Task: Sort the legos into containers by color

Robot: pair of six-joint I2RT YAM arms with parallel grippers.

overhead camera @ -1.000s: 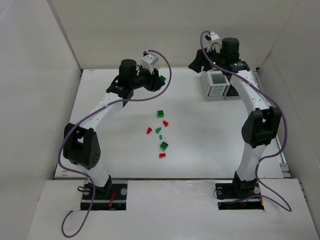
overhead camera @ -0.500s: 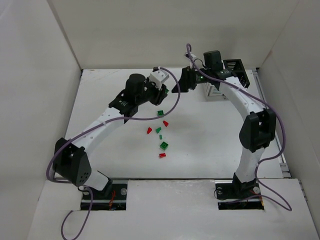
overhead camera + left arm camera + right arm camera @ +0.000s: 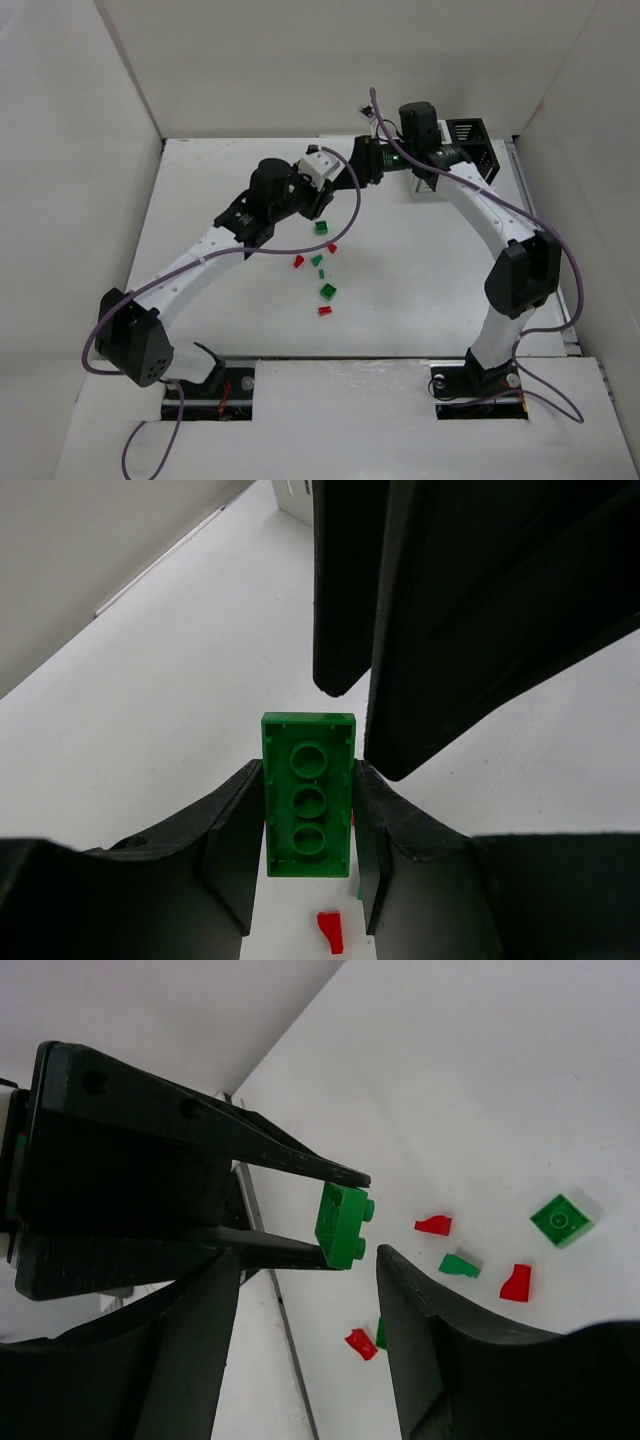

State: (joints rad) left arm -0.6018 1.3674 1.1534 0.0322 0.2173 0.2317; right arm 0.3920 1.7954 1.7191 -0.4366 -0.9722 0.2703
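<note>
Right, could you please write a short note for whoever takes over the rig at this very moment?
Left gripper: shut on a green brick, held off the table.
Right gripper: open, close to that brick, no contact visible.
Loose legos: about seven, red and green, mid-table.
White bin and black bin: far right; contents hidden.
Done: cannot tell. Left: bin the held brick, then sort the rest.
</note>
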